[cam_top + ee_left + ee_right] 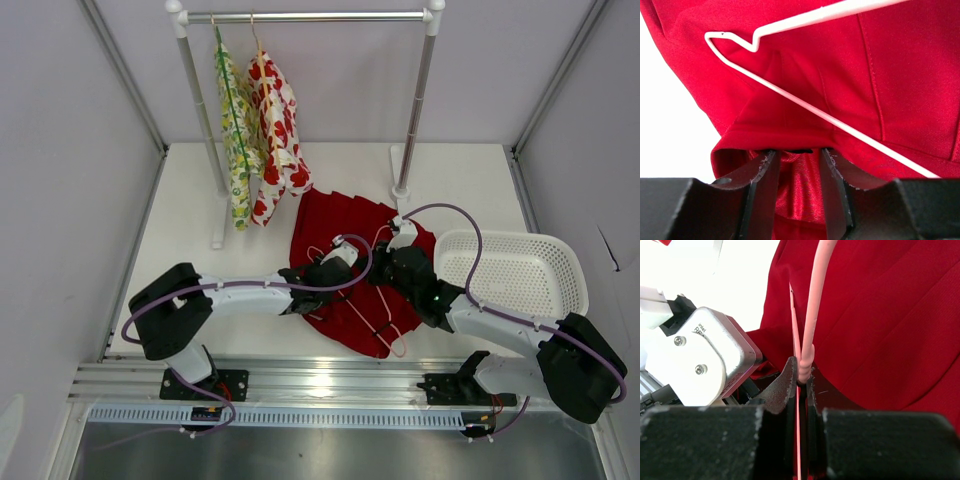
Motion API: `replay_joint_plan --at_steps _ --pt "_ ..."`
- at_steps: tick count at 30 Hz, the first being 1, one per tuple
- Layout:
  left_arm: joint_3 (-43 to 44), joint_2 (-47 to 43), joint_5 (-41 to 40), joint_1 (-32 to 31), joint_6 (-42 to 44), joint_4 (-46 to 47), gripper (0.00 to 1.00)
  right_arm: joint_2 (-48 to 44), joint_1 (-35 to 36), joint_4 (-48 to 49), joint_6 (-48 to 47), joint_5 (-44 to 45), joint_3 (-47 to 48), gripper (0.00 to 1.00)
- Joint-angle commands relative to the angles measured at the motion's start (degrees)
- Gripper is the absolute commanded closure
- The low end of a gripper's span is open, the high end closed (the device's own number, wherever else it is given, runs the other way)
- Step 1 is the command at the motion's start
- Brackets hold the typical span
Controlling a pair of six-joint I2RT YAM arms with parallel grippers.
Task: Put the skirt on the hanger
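Left gripper (797,156) is about to pinch a fold of the skirt (890,75), seemingly to open it, while the right gripper (801,375) clamps the pink hanger (815,300) lying on it, near the front edge of the table (195,225).

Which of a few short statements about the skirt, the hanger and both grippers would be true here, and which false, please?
1. The right gripper pinches the wire of the pink hanger. True.
2. The left gripper hangs open, holding nothing. True: it is still part open at the edge of the red skirt.
3. The skirt lies in the white basket. False: it lies on the table beside it.
4. A floral garment and a red-print garment hang on the rail. True.
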Motion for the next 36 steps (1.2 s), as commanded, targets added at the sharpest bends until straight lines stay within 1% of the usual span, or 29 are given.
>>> replay_joint_plan --at_steps 1,5,6,11,15,19,22,25,31,33,34,36 --pt "2.3 0.1 0.1 -0.5 0.3 2.4 0.59 -0.9 -0.2 0.5 -1.3 -0.4 0.3 1.0" --pt "2.0 -0.3 2.2 -0.5 1.1 3.2 0.58 -0.7 -0.4 0.7 -1.2 -0.6 0.0 1.0" --pt "2.1 -0.4 4.2 -0.5 1.3 3.6 0.57 -0.6 -0.3 0.7 -1.2 -0.5 -0.1 1.0" --pt "2.9 0.1 5.0 -0.5 0.8 2.4 0.56 -1.1 -0.3 0.7 -1.2 -0.3 -0.4 1.0" --pt "5.2 1.6 3.1 -0.5 -0.4 -0.1 0.55 -0.8 -0.4 0.8 -1.2 -0.4 -0.3 1.0" --pt "6.1 3.7 -0.5 -0.5 -1.9 -1.9 0.57 -0.9 -0.3 0.9 -1.1 -0.4 -0.3 1.0" --pt "6.6 4.5 -1.1 -0.1 -1.8 -2.2 0.58 -1.0 -0.3 0.7 -1.2 -0.5 -0.3 1.0" --pt "6.8 5.2 -0.8 0.2 -1.7 -1.7 0.6 -1.0 -0.4 0.6 -1.3 -0.5 -0.3 1.0" --pt "6.8 6.3 0.2 0.5 -0.8 0.2 0.69 -0.9 -0.4 0.6 -1.5 -0.5 -0.1 1.0" --pt "6.4 6.3 1.5 0.8 -0.7 1.0 0.75 -0.9 -0.4 0.6 -1.5 -0.5 -0.1 1.0" --pt "6.4 6.3 1.8 0.8 -0.7 1.4 0.81 -0.9 -0.4 0.5 -1.6 -0.5 -0.1 1.0" --pt "6.0 5.6 2.2 0.8 -0.6 1.6 0.87 -0.9 -0.5 0.4 -1.6 -0.5 -0.1 1.0"
